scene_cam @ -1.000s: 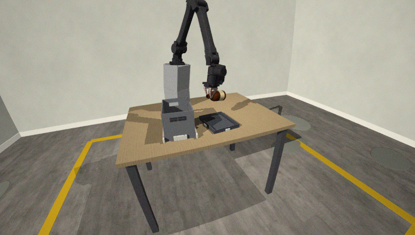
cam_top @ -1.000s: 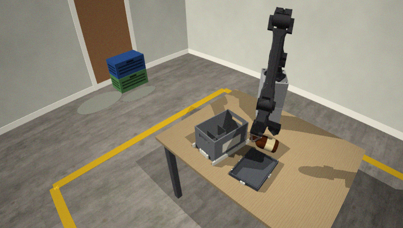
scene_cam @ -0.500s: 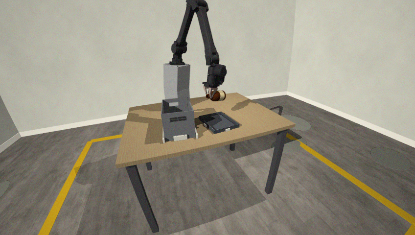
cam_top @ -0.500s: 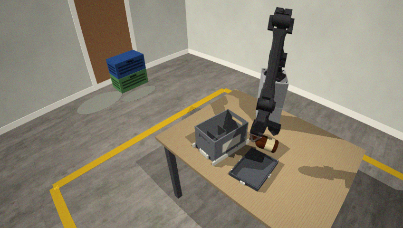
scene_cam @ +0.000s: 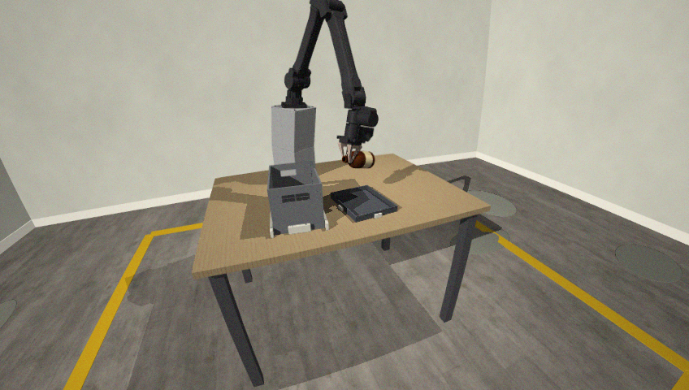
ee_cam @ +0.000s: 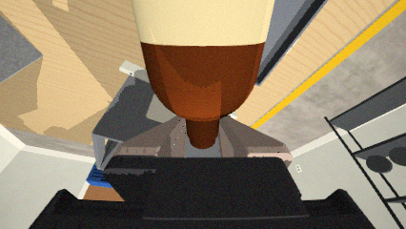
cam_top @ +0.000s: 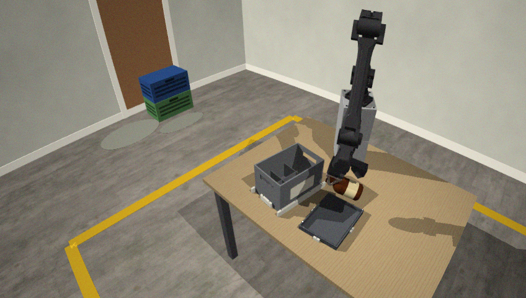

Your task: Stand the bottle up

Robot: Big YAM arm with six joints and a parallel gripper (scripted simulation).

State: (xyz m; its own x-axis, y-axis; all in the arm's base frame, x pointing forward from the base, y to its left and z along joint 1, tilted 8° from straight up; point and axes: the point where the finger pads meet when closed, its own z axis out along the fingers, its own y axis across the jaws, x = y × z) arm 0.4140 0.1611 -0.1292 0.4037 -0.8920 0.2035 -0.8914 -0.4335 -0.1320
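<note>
A brown bottle (cam_top: 347, 188) with a cream label hangs in the air above the far end of the dark tray (cam_top: 330, 220). It lies nearly level, tilted a little. My gripper (cam_top: 330, 180) is shut on its neck. In the exterior view the bottle (scene_cam: 361, 159) is held well above the tray (scene_cam: 365, 202). In the wrist view the bottle (ee_cam: 202, 72) fills the upper middle and its neck sits between my fingers. The tray is empty.
A grey open crate (cam_top: 288, 174) with inner dividers stands on white feet just left of the tray. The arm's grey base block (cam_top: 355, 123) stands behind them. Blue and green crates (cam_top: 165, 92) are stacked on the floor by the door.
</note>
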